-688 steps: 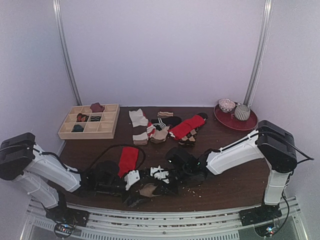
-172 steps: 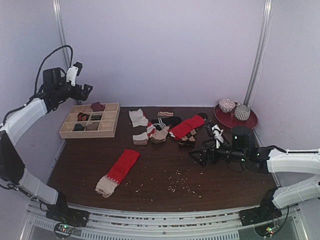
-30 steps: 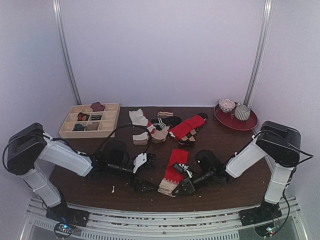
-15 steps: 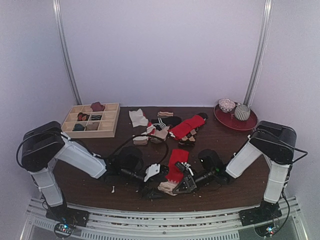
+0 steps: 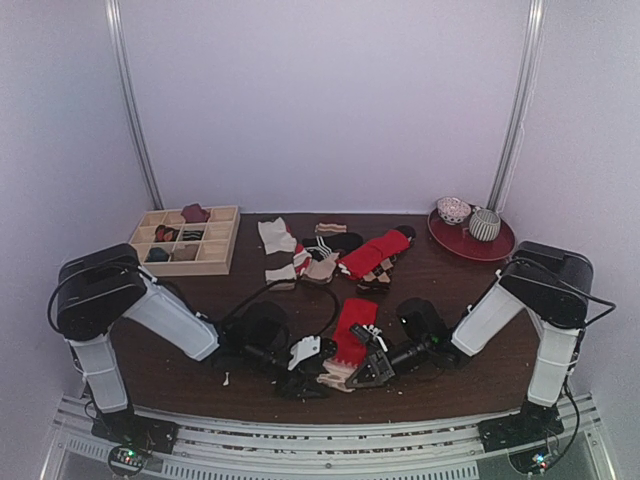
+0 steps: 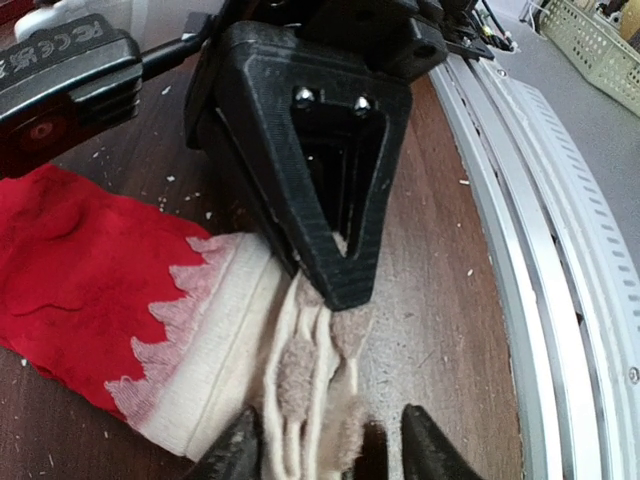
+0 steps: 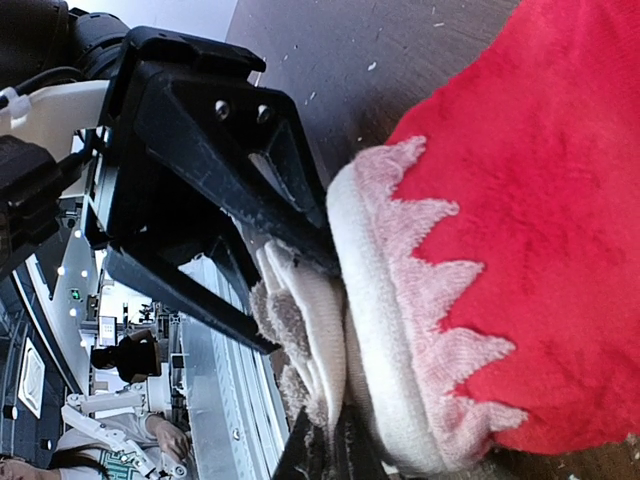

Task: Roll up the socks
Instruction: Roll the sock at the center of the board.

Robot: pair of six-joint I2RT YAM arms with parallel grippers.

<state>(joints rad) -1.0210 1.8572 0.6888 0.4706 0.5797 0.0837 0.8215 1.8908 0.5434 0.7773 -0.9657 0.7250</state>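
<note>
Socks point(image 5: 355, 322) lie flat, unrolled: right hand point(image 7: 325, 455) pinches the cream end point(image 6: 235, 340), left hand point(image 6: 330, 450) gapes around it, so rolling looks next.

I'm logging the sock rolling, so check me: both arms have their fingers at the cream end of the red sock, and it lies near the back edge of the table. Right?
Not quite. The top external view shows the red sock lying near the front edge of the table, not the back. The left fingers and right fingers are at its cream end.
</note>
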